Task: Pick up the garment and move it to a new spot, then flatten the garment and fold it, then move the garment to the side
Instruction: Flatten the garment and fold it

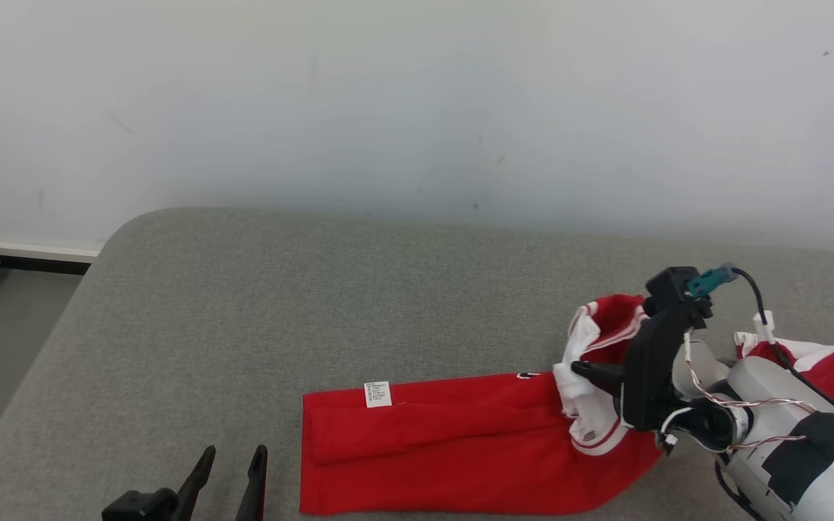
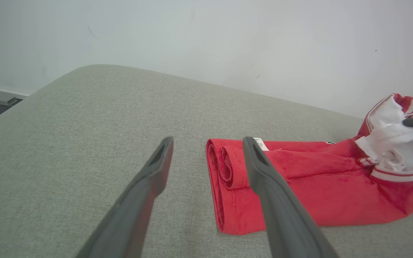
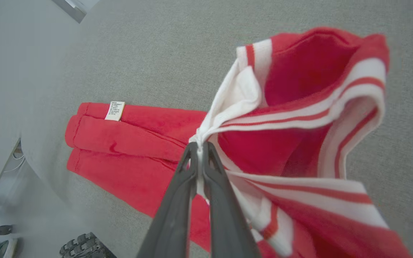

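Two dark fingers of the left gripper stood spread wide with nothing between them, just beside the garment's left end and not touching it. That one red garment lay on a grey cushioned surface, its left part folded lengthwise into a long flat strip. A single white label sat on the strip's far edge, close to the left corner. At the garment's right end the right gripper had its two fingers pressed together on a pinch of the white trim. From that pinch the cloth rose off the surface in a loose, open bunch. The bunch showed white bands with thin red stripes around a red inside. More of the same red and white cloth showed to the right of the pinch, behind the pale forearm. Beyond the garment the grey surface ran back to one plain pale wall.
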Tool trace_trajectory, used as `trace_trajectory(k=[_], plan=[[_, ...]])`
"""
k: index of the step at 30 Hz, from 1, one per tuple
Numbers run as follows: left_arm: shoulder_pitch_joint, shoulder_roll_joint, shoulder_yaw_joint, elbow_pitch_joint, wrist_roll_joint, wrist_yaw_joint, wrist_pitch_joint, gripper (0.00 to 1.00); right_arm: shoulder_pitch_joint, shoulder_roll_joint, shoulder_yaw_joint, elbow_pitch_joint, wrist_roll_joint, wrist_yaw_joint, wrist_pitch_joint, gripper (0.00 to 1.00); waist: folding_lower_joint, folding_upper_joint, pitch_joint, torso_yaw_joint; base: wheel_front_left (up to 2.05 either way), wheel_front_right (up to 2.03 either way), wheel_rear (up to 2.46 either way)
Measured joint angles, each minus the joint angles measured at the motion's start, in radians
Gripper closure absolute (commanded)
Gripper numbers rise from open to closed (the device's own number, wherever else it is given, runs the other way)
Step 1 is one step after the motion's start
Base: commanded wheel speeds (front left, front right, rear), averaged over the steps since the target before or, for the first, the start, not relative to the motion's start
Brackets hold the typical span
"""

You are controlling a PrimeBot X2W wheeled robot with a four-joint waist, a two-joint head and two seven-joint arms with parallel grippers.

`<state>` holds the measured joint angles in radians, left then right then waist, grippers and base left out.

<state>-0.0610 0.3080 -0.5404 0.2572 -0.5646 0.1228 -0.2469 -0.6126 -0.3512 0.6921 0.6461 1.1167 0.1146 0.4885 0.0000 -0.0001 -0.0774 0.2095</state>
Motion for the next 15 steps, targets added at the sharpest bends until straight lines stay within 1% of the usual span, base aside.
trace_trajectory(k=[5, 11, 15], plan=[[0.0, -0.006, -0.009, 0.008, 0.0, 0.0, 0.0, 0.0, -0.005, 0.02, 0.014, -0.065, 0.021, 0.0, 0.052, 1.0, -0.0002, 0.0, -0.006, 0.016, 0.0, 0.0, 0.0], [-0.005, -0.021, -0.021, 0.015, 0.001, -0.001, 0.002, 0.0, -0.012, 0.061, 0.037, -0.101, 0.044, 0.0, 0.11, 1.0, -0.0001, 0.0, -0.008, 0.038, 0.0, 0.0, 0.0], [-0.01, -0.03, -0.031, 0.021, 0.003, -0.01, 0.008, 0.0, -0.013, 0.091, 0.046, -0.101, 0.051, -0.019, 0.138, 1.0, -0.0002, 0.0001, -0.006, 0.056, 0.0, 0.0, 0.0]])
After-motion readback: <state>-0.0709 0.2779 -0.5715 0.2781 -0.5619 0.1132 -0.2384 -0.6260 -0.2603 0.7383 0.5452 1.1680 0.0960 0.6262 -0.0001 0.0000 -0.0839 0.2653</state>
